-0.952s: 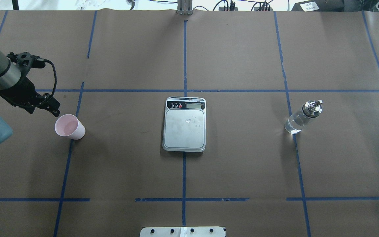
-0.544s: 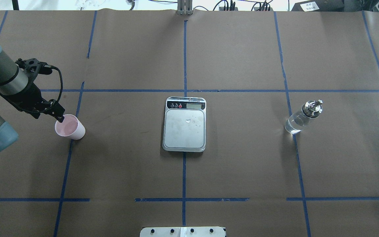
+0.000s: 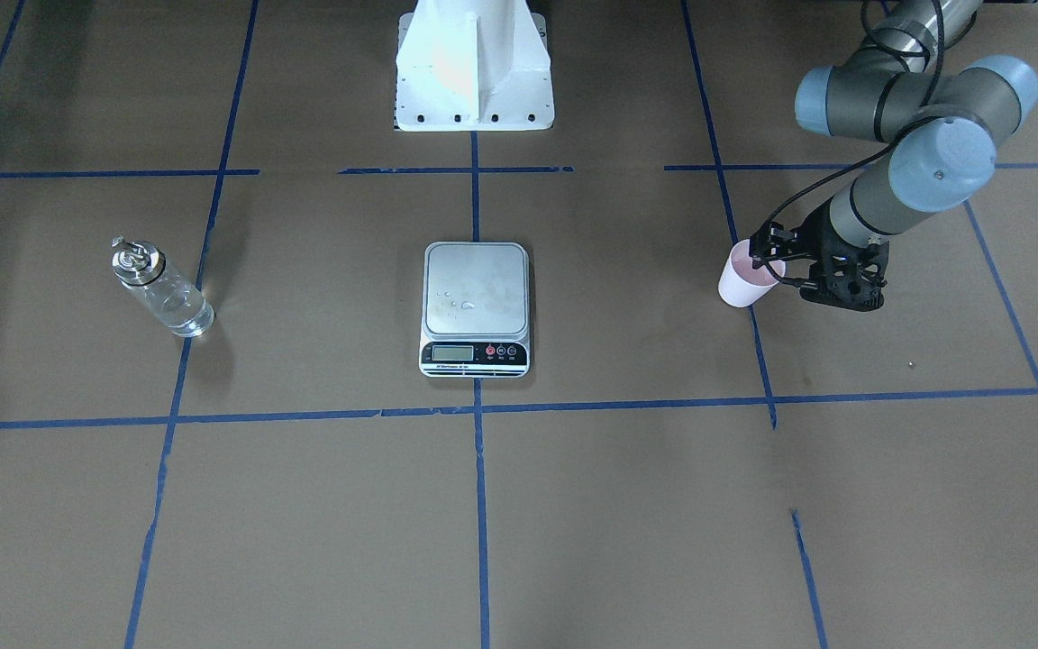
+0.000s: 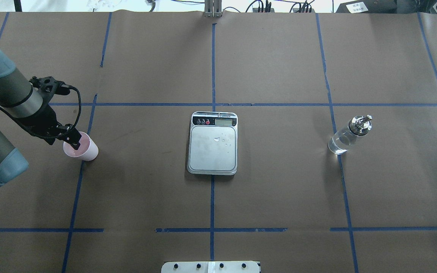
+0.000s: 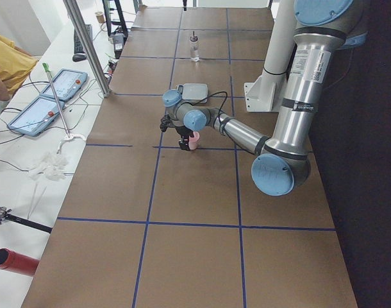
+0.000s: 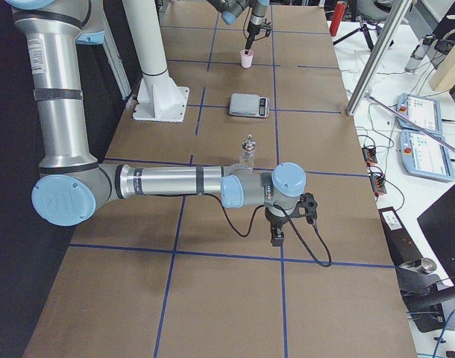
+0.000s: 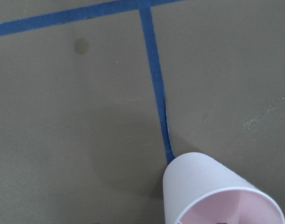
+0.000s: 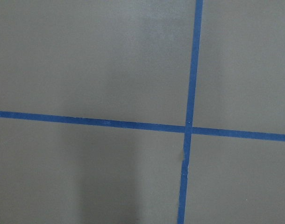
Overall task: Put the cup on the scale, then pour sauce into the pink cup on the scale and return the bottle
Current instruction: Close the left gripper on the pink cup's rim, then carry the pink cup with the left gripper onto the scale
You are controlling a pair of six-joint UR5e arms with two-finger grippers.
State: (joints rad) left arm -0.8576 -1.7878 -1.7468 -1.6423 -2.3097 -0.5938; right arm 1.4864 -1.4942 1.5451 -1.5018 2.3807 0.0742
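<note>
The pale pink cup (image 4: 85,151) stands upright on the table at the left, also in the front view (image 3: 741,283) and the left wrist view (image 7: 212,191). My left gripper (image 4: 73,141) is open at the cup's left rim, with one fingertip over the cup's mouth and the other outside. The silver scale (image 4: 212,148) lies at the centre with water drops on its platform and nothing else on it. The clear glass bottle (image 4: 345,137) with its silver spout stands at the right, holding clear liquid. My right gripper (image 6: 276,233) hangs low over bare table near the bottle (image 6: 248,154); it is open.
Blue tape lines cross the brown table cover. The robot's white base (image 3: 472,68) stands at the table's near edge. A side bench with tablets (image 5: 51,96) and cables runs along the table's far edge.
My left gripper has moved right and toward the near edge, from beside the cup to its rim. The cup, scale and bottle have not moved.
</note>
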